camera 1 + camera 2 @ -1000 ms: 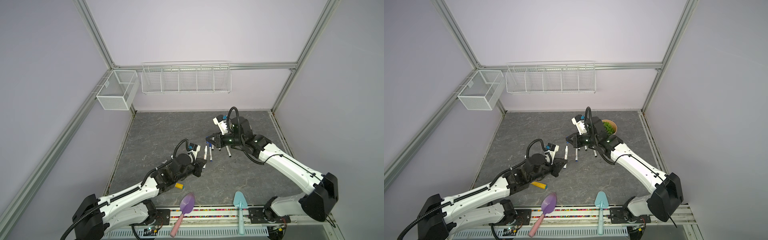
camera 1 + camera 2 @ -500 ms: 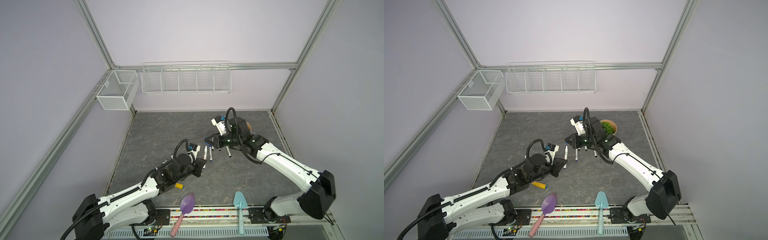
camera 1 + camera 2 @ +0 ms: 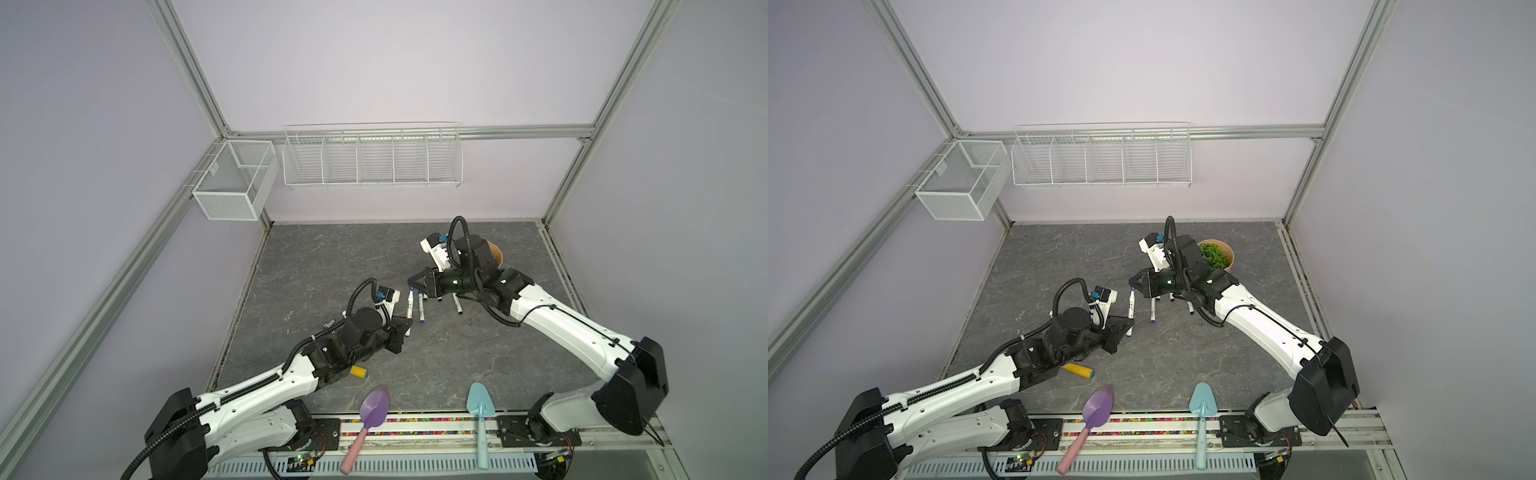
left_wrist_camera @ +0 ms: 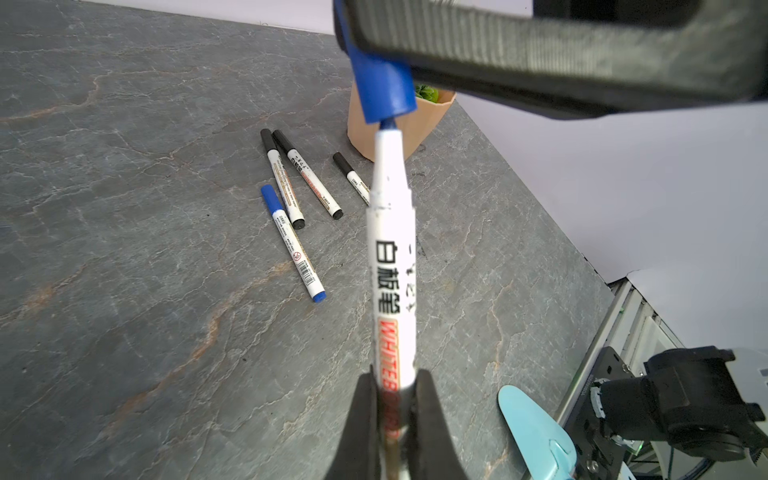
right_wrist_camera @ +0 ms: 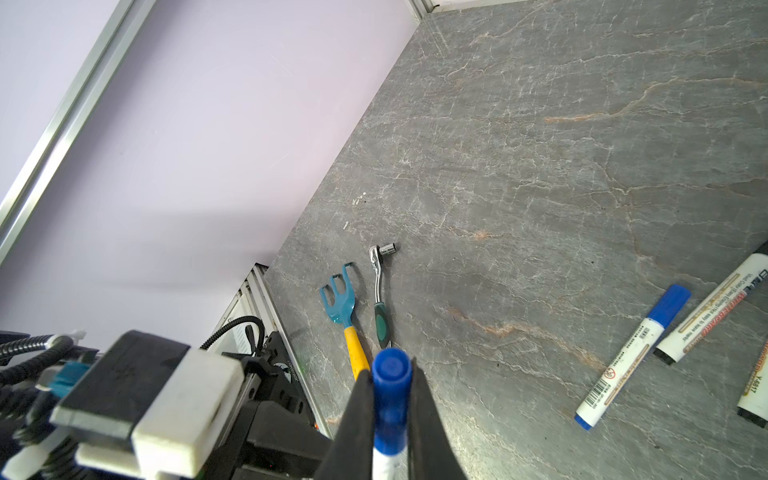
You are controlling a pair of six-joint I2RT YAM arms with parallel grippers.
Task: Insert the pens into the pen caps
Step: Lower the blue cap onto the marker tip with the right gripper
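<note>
My left jaws: I pinch them tight on the lower barrel of a white pen, a smooth round plastic tube with black and red print.
My right jaws: I squeeze a blue cap, a short glossy cylinder with a flat closed end.
Meeting point: above the tabletop, the pen's blue nib sits at the cap's open mouth and its white shoulder is outside.
Tabletop: a grey stone-look slab, veined white and rust.
Lying pens: a blue-capped pen and three black-capped pens lie flat near a tan tapered pot.
</note>
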